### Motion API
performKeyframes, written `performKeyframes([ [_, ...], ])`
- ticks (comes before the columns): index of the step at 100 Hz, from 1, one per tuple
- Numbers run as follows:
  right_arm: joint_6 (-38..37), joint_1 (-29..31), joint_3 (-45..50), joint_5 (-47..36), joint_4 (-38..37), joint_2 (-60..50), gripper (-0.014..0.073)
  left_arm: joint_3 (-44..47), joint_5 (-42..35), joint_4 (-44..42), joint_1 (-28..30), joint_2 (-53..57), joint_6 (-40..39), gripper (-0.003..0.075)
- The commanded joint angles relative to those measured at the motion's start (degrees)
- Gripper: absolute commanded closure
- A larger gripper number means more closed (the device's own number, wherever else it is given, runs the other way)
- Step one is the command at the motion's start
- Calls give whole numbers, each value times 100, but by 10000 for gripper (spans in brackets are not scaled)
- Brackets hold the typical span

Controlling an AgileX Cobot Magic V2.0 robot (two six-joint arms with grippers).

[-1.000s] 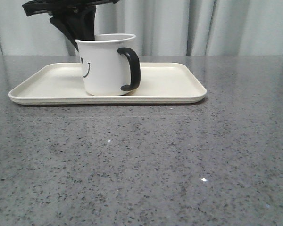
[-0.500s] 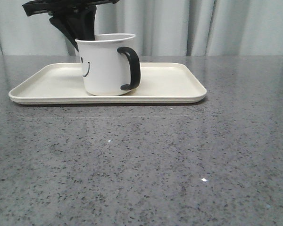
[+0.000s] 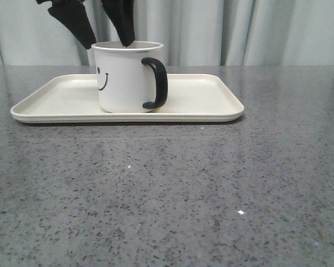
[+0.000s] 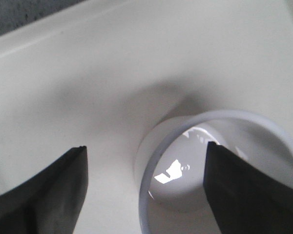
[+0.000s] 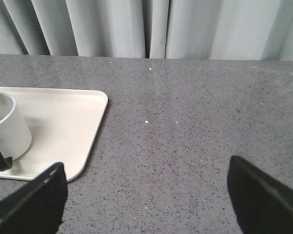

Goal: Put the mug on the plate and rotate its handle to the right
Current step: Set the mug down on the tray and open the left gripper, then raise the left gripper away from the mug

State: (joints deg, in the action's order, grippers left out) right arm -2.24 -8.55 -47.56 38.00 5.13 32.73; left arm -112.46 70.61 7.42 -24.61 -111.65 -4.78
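Mug (image 3: 125, 78) upright on plate (image 3: 203, 100), handle (image 3: 156, 83) toward the right. Left claw (image 3: 103, 25) spread, one finger apparently dipping inside the rim; could snag and tip it. Right claw (image 5: 146, 200) apart, well clear.

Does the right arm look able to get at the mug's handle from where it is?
Probably yes. The handle sticks out on the mug's right side, and the right wrist view shows bare table between the open right gripper and the plate. The left gripper hangs over the rim, not the handle.

Soft even light; glare inside the mug (image 4: 185, 170), blurred close-up.
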Motion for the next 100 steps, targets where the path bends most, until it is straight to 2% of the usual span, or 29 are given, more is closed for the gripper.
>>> performKeyframes([
  [1,38,31,-178,-479,-13,85,-63,-248,-350,-15,-40,476,4,226],
  [32,38,31,-178,-473,-13,85,-63,-194,-575,-367,107,1129,4,226],
  [49,38,31,-178,-473,-13,85,-63,344,-907,-393,308,1671,4,226],
  [63,38,31,-178,-473,-13,85,-63,1311,-1413,-393,602,2328,4,226],
  [100,38,31,-178,-566,-13,85,-63,4546,-2551,-372,1343,4601,4,226],
])
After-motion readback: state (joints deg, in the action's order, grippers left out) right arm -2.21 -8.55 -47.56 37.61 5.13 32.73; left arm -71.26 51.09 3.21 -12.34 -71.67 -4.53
